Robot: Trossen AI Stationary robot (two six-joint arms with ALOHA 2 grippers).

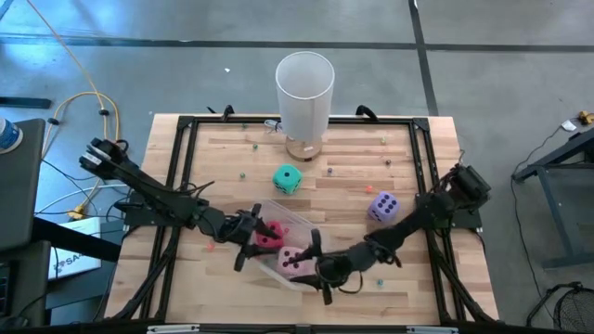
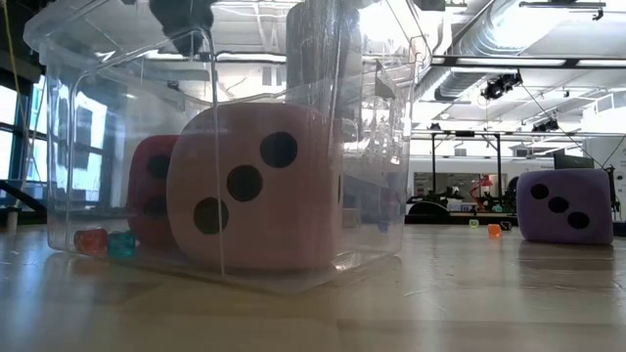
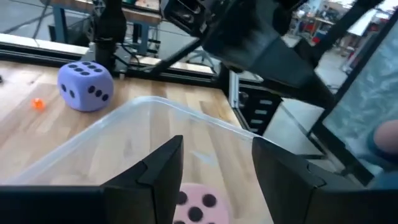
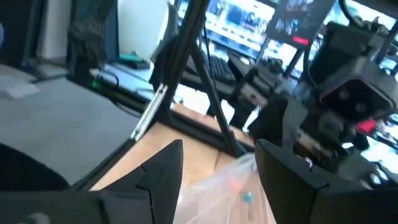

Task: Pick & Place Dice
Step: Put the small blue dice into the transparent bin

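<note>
A clear plastic box [image 1: 281, 210] stands on the table's near middle, with a red die [image 1: 270, 235] and a pink die [image 1: 293, 263] resting on its floor. In the low view the pink die [image 2: 254, 186] is in front of the red die [image 2: 147, 191]. My left gripper [image 1: 246, 239] is open at the box's left side, its fingers [image 3: 163, 180] above the rim over the red die. My right gripper [image 1: 319, 267] is open at the box's right near side, its fingers above the pink die. A teal die [image 1: 287, 179] and a purple die [image 1: 382, 207] sit on the bare table.
A tall white cylinder [image 1: 304, 91] stands at the far middle edge. A black frame [image 1: 422, 158] runs round the table. Small coloured beads lie scattered on the wood, two of them [image 2: 103, 242] inside the box. Free wood lies left of the teal die.
</note>
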